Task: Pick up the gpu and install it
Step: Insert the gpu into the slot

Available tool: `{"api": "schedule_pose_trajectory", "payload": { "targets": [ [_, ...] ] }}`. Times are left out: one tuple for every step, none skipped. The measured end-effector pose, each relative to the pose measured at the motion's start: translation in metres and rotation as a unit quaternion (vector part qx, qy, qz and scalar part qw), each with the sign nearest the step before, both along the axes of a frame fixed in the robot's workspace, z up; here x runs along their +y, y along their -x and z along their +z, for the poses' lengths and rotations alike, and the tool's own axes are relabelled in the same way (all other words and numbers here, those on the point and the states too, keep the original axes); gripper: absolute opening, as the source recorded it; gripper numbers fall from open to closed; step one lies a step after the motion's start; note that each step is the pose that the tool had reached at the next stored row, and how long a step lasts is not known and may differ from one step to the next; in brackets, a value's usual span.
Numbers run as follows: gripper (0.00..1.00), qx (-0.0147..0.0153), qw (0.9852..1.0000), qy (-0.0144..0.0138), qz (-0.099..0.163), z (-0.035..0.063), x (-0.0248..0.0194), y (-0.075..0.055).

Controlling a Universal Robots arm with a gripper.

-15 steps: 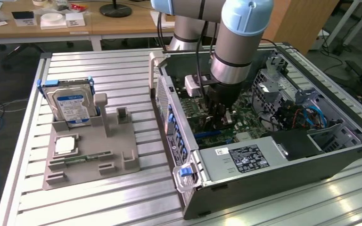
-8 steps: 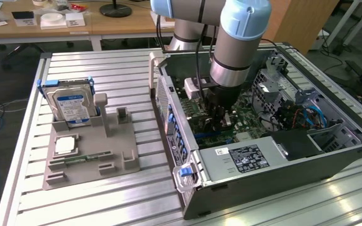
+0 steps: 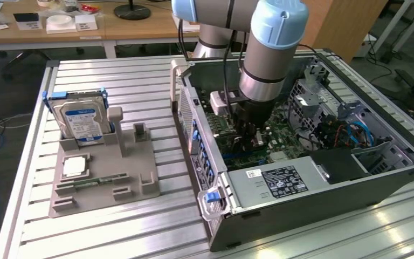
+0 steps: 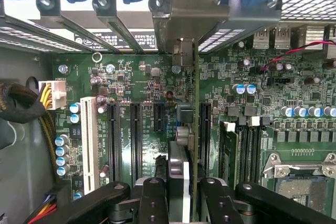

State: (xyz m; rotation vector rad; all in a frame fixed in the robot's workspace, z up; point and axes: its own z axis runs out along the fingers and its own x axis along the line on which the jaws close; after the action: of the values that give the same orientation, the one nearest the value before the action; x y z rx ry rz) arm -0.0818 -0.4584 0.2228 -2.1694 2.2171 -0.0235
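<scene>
From the exterior view, the grey-and-blue arm reaches down into the open black computer case [image 3: 379,183] lying on the slatted aluminium counter [image 3: 121,226], and its hand [image 3: 249,141] is low over the green motherboard [image 3: 282,141]. The silver hard drive with the blue-white label [image 3: 80,121] stands in a grey holder well apart.

In the wrist view, the hand [image 4: 184,192] is clamped on the gpu [image 4: 185,129] — a thin dark card seen edge-on, its silvery bracket [image 4: 181,11] up at the rear slot openings. The pick-up looks done — whether the card is fully seated, I can't tell.
</scene>
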Motion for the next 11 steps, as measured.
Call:
{"api": "schedule_pose_trajectory", "payload": {
  "targets": [
    [0.29, 0.0001, 1.0, 0.0, 0.0, -0.001, 0.0, 0.0001],
    [0.29, 0.0001, 1.0, -0.0001, 0.0, -0.0021, 0.0, 0.0001],
    [0.29, 0.0002, 1.0, -0.0001, 0.0, -0.003, -0.0001, 0.0002],
    [0.29, 0.0002, 1.0, -0.0001, 0.0, -0.0036, -0.0001, 0.0003],
    [0.29, 0.0001, 1.0, -0.0002, 0.0, -0.0036, -0.0001, 0.0003],
    [0.29, 0.0001, 1.0, -0.0003, 0.0, -0.0037, 0.0, 0.0003],
    [0.29, 0.0, 1.0, -0.0004, 0.0, -0.0039, 0.0, 0.0002],
    [0.29, 0.0, 1.0, -0.0005, 0.0, -0.0039, 0.0, 0.0002],
    [0.29, 0.0, 1.0, -0.0005, 0.0, -0.0039, 0.0, 0.0002],
    [0.29, -0.0001, 1.0, -0.0005, 0.0, -0.004, 0.0001, 0.0004],
    [0.29, -0.0001, 1.0, -0.0007, 0.0, -0.0047, 0.0001, 0.0013]
  ]
}}
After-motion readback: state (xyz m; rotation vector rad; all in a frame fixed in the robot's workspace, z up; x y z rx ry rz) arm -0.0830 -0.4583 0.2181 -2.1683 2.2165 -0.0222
